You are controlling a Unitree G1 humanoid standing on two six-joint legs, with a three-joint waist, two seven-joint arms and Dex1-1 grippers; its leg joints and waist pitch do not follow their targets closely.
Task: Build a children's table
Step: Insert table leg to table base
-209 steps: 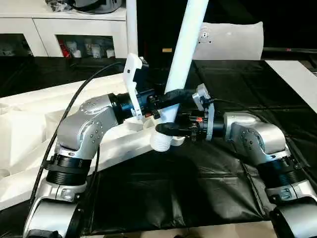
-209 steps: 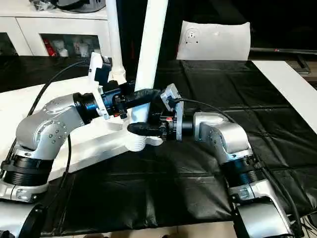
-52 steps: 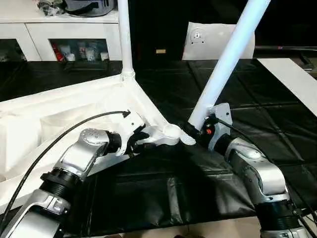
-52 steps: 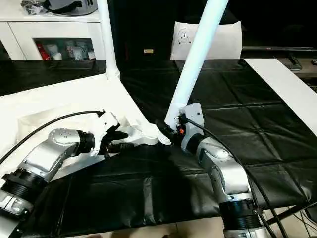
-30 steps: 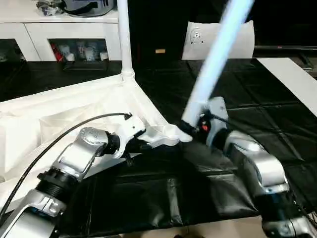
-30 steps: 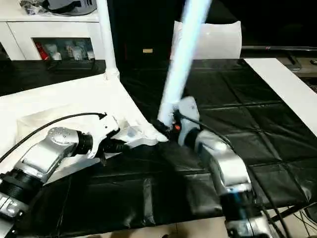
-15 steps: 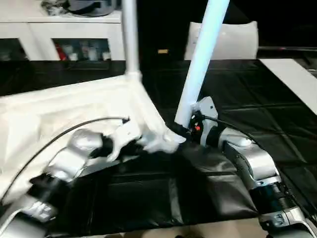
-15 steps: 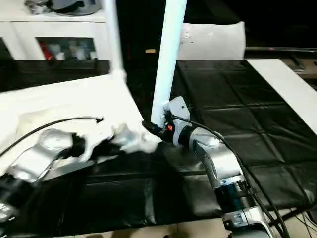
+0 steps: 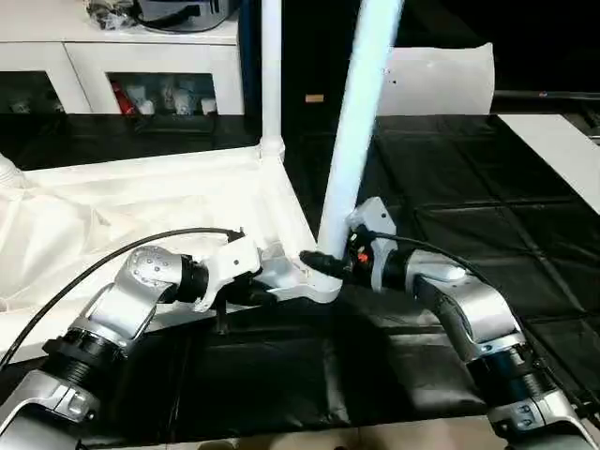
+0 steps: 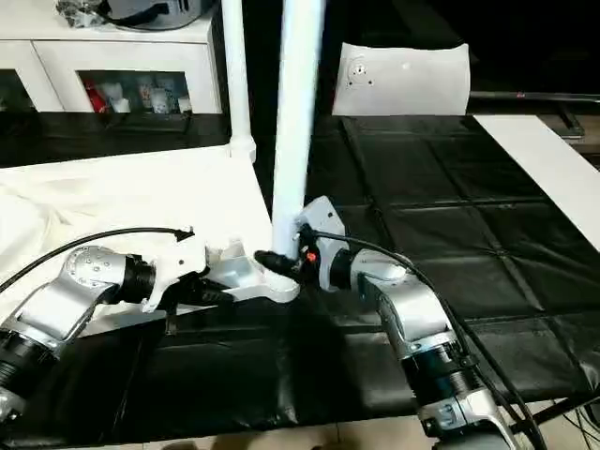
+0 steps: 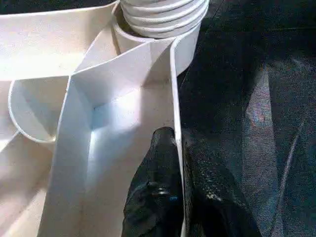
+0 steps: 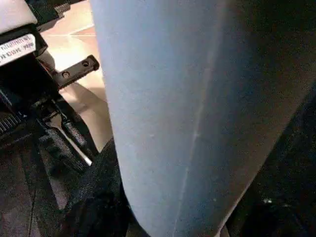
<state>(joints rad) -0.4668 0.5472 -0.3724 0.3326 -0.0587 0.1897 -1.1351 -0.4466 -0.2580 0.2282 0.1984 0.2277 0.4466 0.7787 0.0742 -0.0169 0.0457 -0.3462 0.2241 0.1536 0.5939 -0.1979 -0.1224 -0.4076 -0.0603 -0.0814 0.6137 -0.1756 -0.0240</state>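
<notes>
The children's table lies upside down, its white ribbed top (image 9: pixel 141 206) on the left of the black-covered surface. One white leg (image 9: pixel 271 84) stands upright in the far corner socket. A second leg (image 9: pixel 361 122) stands nearly upright with its threaded foot in the near corner socket (image 11: pixel 158 15). My right gripper (image 9: pixel 324 262) is shut on this leg just above the socket; one black finger (image 12: pixel 98 192) shows beside the leg. My left gripper (image 11: pixel 177 143) is shut on the thin rim wall of the table top, a short way from that socket.
A white cabinet (image 9: pixel 122 66) with shelves stands at the back left. A white panel (image 9: pixel 441 80) leans at the back, and a white board (image 9: pixel 562 150) lies at the right. The black cover (image 9: pixel 450 216) stretches to the right of the table top.
The held leg has swung from leaning right to nearly upright over the near corner socket. My left gripper keeps its hold on the rim. The camera has shifted.
</notes>
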